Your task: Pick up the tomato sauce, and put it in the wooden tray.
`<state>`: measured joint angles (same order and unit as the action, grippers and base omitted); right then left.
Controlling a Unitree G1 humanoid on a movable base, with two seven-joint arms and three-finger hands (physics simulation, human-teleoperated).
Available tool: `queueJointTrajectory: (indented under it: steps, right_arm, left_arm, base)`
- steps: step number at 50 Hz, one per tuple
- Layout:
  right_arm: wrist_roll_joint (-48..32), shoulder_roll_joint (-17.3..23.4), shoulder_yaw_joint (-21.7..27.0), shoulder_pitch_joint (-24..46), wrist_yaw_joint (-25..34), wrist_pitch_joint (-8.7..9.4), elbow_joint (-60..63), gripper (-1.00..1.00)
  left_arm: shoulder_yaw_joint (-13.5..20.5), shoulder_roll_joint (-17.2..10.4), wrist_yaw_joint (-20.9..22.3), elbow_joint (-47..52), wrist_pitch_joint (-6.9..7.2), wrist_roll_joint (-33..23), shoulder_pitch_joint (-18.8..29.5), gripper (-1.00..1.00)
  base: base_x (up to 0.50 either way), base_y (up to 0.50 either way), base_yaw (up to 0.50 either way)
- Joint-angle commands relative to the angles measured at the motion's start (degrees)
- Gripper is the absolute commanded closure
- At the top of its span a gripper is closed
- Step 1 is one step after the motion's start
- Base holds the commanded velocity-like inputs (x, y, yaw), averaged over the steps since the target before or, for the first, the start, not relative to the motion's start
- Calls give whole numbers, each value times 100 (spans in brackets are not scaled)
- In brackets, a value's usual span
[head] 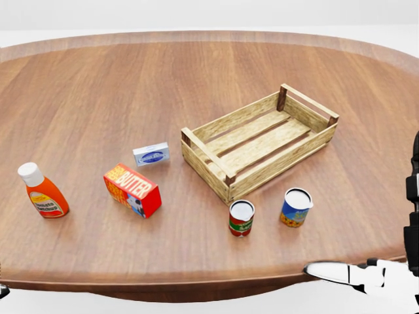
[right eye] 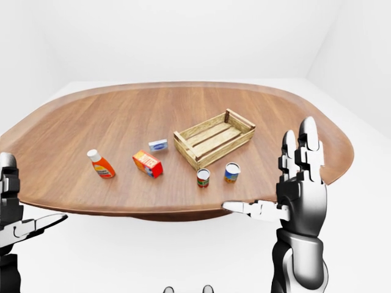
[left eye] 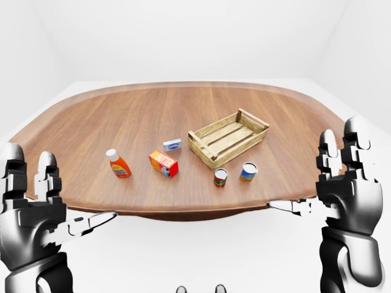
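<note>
While both hands are raised with fingers spread and holding nothing, left hand (left eye: 36,210), right hand (left eye: 345,183), tomato sauce can (head: 241,218) upright on worktop (head: 131,85), just beside wooden tray (head: 258,142).

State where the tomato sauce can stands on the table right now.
In the head view the tomato sauce can stands upright near the table's bottom edge, just below the wooden tray's near corner, with the blue can to its right.
</note>
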<state>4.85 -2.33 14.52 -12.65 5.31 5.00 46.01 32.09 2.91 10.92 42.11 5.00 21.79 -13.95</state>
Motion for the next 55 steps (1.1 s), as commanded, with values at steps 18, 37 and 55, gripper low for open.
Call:
queueJointTrajectory:
  steps: [18, 37, 55]
  right_arm:
    - [-32, -7, -48, -63, 113, 0, 194, -100]
    - [-85, -24, -128, -70, 126, 0, 181, -100]
    - [-173, -6, -189, -71, 111, 0, 221, -100]
  left_arm:
    - [59, -1, 44, 49, 0, 23, 2, -95]
    - [-14, -13, 25, -24, 0, -33, 25, -95]
    - [-29, -42, 4, -45, 0, -30, 37, -95]
  base:
    - [50, 0, 0]
    - [50, 0, 0]
    - [50, 0, 0]
